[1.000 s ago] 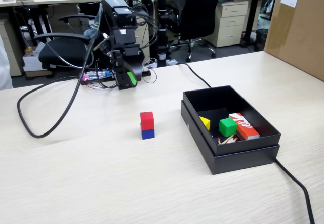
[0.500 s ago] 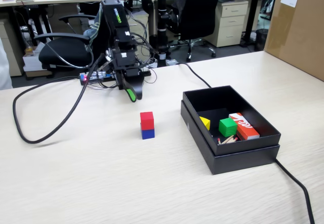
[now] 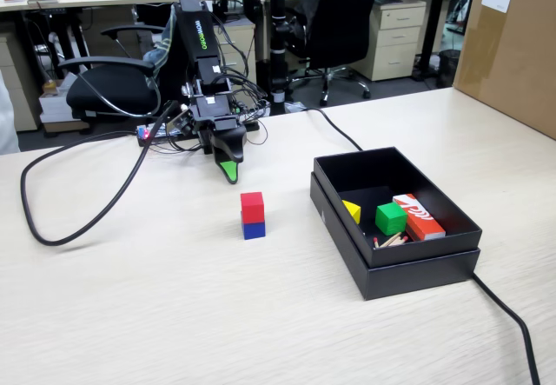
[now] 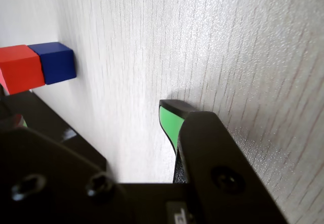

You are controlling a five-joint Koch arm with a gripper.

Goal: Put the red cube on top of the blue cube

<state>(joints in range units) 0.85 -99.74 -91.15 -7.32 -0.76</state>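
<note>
The red cube [image 3: 252, 206] sits squarely on top of the blue cube [image 3: 254, 229] on the pale wooden table, left of the black box. My gripper [image 3: 228, 171] hangs just above the table, behind and a little left of the stack, apart from it. The wrist view lies on its side. There the red cube [image 4: 18, 68] and the blue cube [image 4: 56, 62] touch at the upper left. My gripper [image 4: 88, 110] is closed and empty there. No table shows between the green-padded finger [image 4: 171, 122] and the black jaw on its right.
A black open box [image 3: 408, 259] stands right of the stack, holding a yellow piece [image 3: 352, 210], a green cube [image 3: 390, 218], an orange-red box with white markings [image 3: 419, 215] and some sticks. Black cables [image 3: 52, 229] loop on the table. A cardboard box [image 3: 512, 46] stands far right.
</note>
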